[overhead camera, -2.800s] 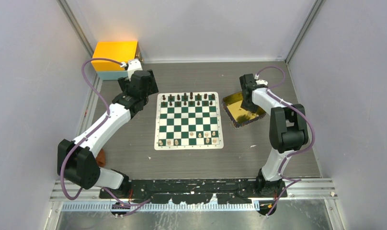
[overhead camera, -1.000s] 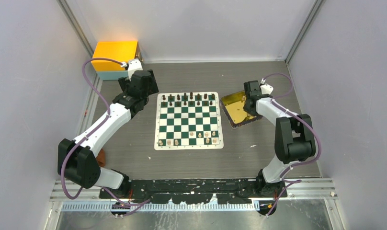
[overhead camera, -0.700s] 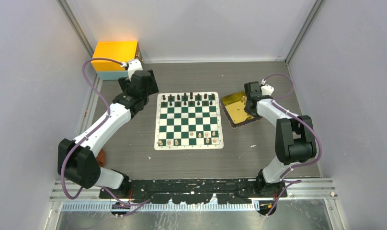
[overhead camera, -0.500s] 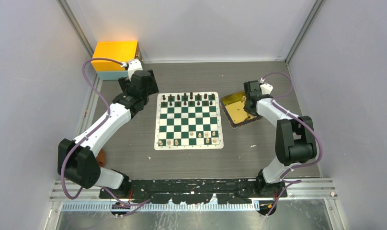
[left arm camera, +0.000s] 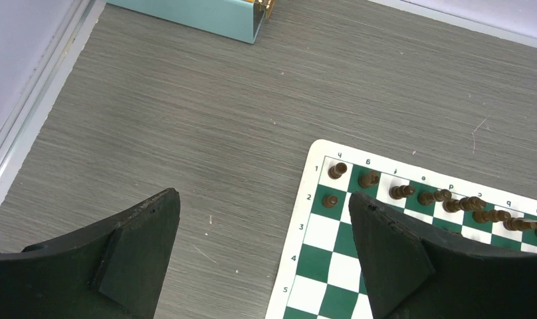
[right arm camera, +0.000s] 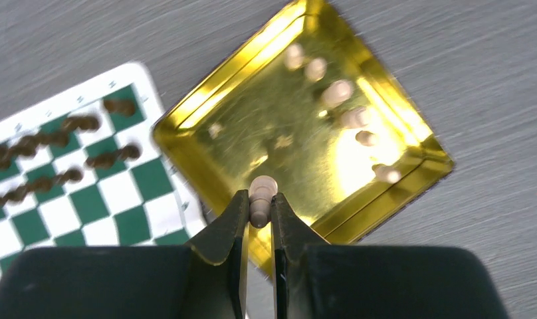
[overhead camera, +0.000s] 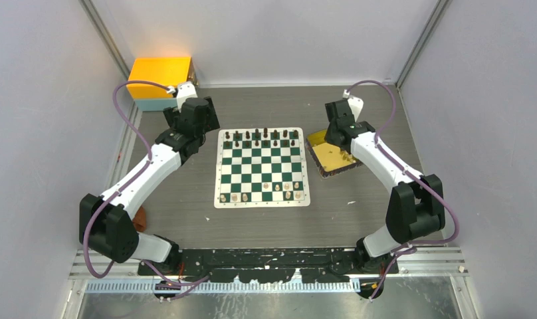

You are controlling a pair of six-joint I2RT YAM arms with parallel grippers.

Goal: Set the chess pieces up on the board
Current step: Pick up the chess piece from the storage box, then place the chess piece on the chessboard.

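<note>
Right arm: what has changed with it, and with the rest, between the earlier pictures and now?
The right gripper moved from over the gold tray toward its far left corner, nearer the board, shut on a pale chess piece. The left arm, the board and the pieces on it stayed as they were.

tray [right arm camera: 252, 126]: glossy gold metal (mirror-bright)
table [left arm camera: 186, 100]: matt wood grain
board [left arm camera: 322, 229]: smooth, matt
right gripper fingers [right arm camera: 229, 229]: matt black plastic

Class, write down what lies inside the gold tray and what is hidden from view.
About six pale pieces lie loose in the tray, blurred, along one side. The right claw, gripping another pale piece, covers the tray's near corner.
</note>
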